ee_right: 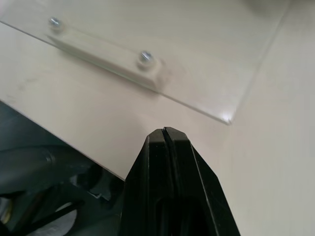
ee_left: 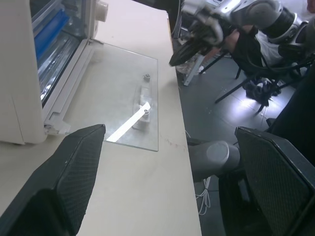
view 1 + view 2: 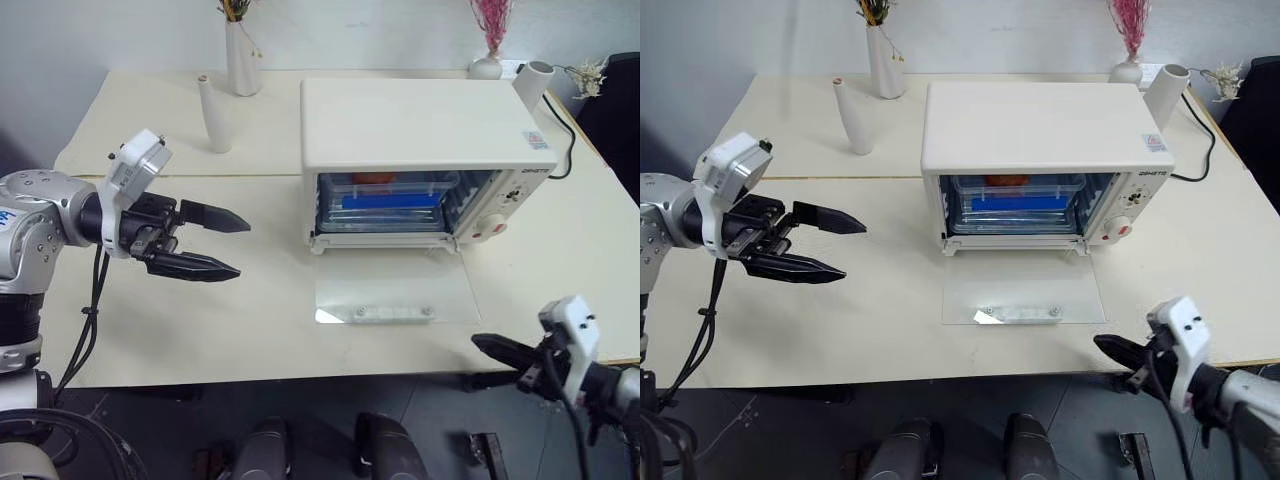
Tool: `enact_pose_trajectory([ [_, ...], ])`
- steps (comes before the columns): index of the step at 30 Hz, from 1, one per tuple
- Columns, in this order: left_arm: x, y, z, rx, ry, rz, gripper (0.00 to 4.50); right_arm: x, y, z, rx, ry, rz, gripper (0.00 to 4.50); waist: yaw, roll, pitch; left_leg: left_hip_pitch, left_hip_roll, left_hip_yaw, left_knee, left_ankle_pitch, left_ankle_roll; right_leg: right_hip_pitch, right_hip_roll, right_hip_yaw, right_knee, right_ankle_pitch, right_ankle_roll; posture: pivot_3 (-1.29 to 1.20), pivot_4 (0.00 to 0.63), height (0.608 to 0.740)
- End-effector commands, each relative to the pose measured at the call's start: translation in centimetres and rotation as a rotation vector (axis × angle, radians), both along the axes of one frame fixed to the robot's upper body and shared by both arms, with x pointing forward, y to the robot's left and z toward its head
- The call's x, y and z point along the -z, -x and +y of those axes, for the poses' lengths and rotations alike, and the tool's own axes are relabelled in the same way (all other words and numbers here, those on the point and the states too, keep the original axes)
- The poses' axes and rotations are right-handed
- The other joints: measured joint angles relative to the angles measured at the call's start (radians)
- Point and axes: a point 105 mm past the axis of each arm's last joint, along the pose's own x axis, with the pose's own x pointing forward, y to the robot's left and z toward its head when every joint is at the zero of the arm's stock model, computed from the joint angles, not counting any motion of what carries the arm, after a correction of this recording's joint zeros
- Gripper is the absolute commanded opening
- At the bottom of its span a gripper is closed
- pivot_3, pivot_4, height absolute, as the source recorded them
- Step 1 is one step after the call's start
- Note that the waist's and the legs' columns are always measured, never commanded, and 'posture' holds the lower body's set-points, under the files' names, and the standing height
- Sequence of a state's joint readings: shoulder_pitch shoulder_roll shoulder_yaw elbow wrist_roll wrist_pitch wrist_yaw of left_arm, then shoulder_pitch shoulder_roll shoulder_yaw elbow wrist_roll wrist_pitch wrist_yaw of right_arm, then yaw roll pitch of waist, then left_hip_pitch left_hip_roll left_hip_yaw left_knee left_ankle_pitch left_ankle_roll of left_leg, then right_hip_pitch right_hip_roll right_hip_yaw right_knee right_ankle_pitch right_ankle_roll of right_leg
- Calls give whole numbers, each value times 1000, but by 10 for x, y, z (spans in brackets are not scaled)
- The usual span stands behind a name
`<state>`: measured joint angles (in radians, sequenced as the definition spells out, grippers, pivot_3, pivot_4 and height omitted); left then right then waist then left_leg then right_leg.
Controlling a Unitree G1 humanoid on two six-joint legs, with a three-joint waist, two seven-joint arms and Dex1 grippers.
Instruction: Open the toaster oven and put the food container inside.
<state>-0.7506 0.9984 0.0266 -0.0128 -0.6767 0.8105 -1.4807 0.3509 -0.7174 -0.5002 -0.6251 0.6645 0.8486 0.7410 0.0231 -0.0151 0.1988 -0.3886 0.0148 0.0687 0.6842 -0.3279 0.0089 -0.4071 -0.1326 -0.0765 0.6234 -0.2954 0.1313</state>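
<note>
- The food container [image 3: 392,198] sits inside the toaster oven [image 3: 425,160], well back from the opening; the oven's glass door [image 3: 396,285] lies dropped flat on the table [image 3: 200,320] in front of it.
- The left gripper [image 3: 222,245] hangs left of the oven, apart from it, fingers spread and holding nothing.
- The right gripper [image 3: 490,345] is at the table edge just beyond the door's front right corner, fingers pressed together, empty.
- Risk: either arm sweeping low past the oven could catch the protruding door or its handle [image 3: 390,313] and drag the oven.
- Risk: if the door is swung up carelessly, a gripper could slip off the thin handle and let it drop.
</note>
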Motion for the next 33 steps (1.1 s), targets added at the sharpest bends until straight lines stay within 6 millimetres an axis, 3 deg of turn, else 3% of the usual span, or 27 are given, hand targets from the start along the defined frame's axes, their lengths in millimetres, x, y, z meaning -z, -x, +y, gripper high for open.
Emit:
enact_pose_trajectory([
  [1,-11,7,-4,36,-32,-77,4476,8,-7,-4,50,35,-38,0,0,0,0,0,0,0,0,0,0,0,0,0,0,0,0,0,150,740],
  [9,-18,6,-12,54,-21,-112,4476,14,-35,-7,136,19,-108,0,-1,0,0,0,0,0,0,0,0,-1,0,0,1,0,0,0,150,740],
  [12,-19,5,-14,58,-20,-119,4476,5,-44,-5,133,17,-149,0,0,0,0,0,0,0,0,0,0,-1,0,0,1,0,0,0,150,740],
  [14,-19,4,-14,53,-18,-122,4476,-18,-48,-3,112,-6,-212,0,-1,0,0,0,0,0,0,0,0,-1,0,1,1,0,0,0,150,740],
  [19,-16,0,-10,29,-17,-121,4476,-108,-55,2,50,-155,-424,0,-4,1,0,0,0,-1,0,0,0,-2,0,1,2,0,0,0,150,740],
  [21,-15,-2,-9,18,-15,-122,4476,-127,-57,0,41,-155,-458,0,-2,1,0,0,1,-1,0,0,0,-2,0,1,2,0,0,0,150,740],
  [24,-15,-4,-7,3,-9,-120,4476,-132,-55,-2,4,-104,-429,0,5,0,0,-1,0,0,0,0,0,-2,0,0,2,0,0,0,150,740],
  [27,-14,-8,-3,-28,-8,-124,4500,-131,-46,-11,-48,-81,-354,591,6,0,0,-3,-1,1,1,0,1,-2,-1,-1,2,0,0,0,150,740],
  [33,-15,-6,6,-60,-19,-124,4500,-152,-20,-43,-140,-9,-267,2463,1,1,1,-2,0,3,1,-1,1,-2,-1,0,1,0,0,0,150,740],
])
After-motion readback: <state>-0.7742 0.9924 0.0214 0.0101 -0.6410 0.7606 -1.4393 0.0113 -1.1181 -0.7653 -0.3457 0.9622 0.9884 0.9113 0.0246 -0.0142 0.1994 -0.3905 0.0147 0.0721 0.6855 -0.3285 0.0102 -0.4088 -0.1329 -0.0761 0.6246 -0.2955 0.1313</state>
